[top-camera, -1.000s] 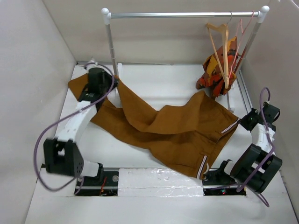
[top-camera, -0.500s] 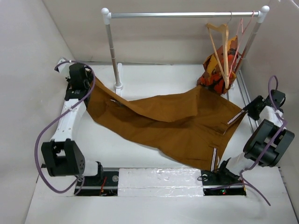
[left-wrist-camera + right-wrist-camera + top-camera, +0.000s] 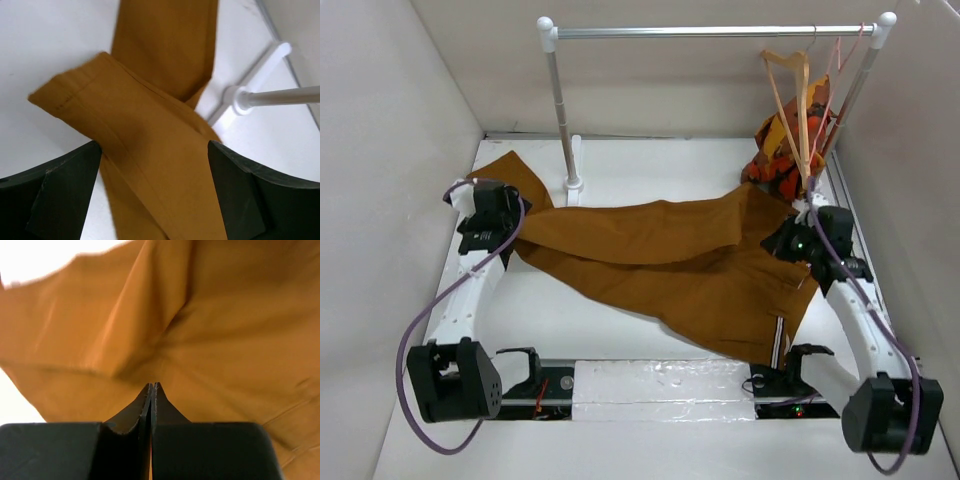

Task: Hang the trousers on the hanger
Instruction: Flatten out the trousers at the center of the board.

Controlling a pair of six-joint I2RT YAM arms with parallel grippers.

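Two end effectors flank the trousers spread on the tabletop: the left end effector gapes wide above the leg ends, gripping nothing, the right end effector is closed tip-to-tip above waist cloth, and the hanger hangs on the rail beyond it.

one trousers, two hangers
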